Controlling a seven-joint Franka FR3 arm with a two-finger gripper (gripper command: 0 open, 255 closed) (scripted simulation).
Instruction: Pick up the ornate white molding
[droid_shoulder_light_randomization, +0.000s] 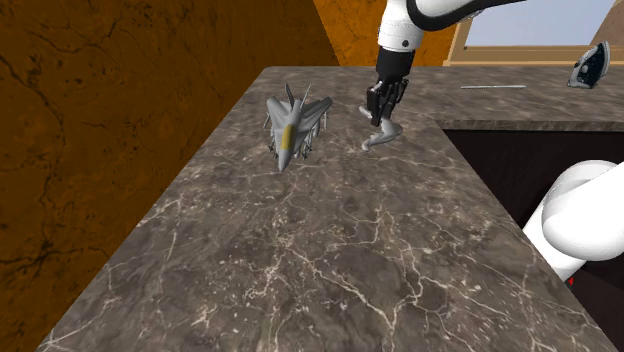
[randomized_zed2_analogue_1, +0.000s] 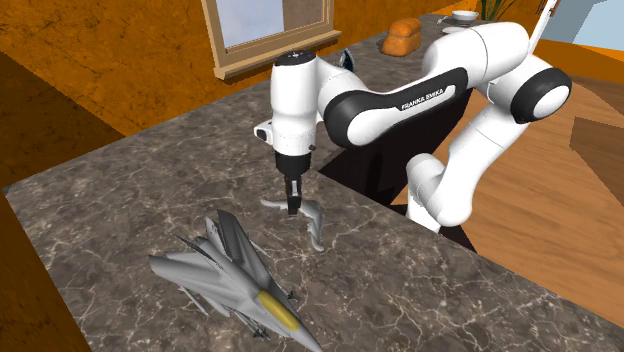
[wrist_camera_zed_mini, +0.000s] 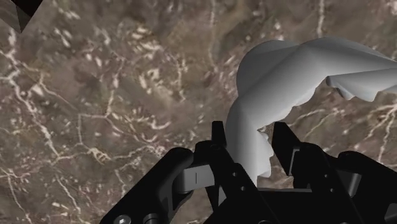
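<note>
Two fingers of the gripper (wrist_camera_zed_mini: 251, 145) are pinched in on one end of the molding (wrist_camera_zed_mini: 289, 70), so imo the grab is made. Jaws are narrow, only abt as wide as that thin end, and both sit against it in the wrist view.

Molding looks pale grey-white, a curvy piece w/ a scrolled free end. It's on the marble counter (droid_shoulder_light_randomization: 330, 270), close to the edge on the robot's side, near the inner corner where the counter turns. Gripper comes pretty much straight down on it. Can't tell if it's off the counter yet or just resting, v low either way.

Toy jet (droid_shoulder_light_randomization: 292, 125) is parked beside it, toward the counter's opposite long edge. Near the molding but not touching.

How I'd do the lift:
- Go straight up, slow, no sideways drift toward the jet.
- Grip is at one end, not the middle, so the long free end prob wants to droop and twist between the pads. Firm squeeze, no jerks.
- Watch the free tip as it leaves the counter. If the piece starts rotating, I'd set it down & regrab nearer the middle of the curve.
- Surface looks rounded + smooth, so slip risk is real imo.

Once the whole piece hangs clear of the marble w/ a visible gap, I'd call it picked up. Iron (droid_shoulder_light_randomization: 590, 65) is way off at the counter's far end, no issue.
</note>
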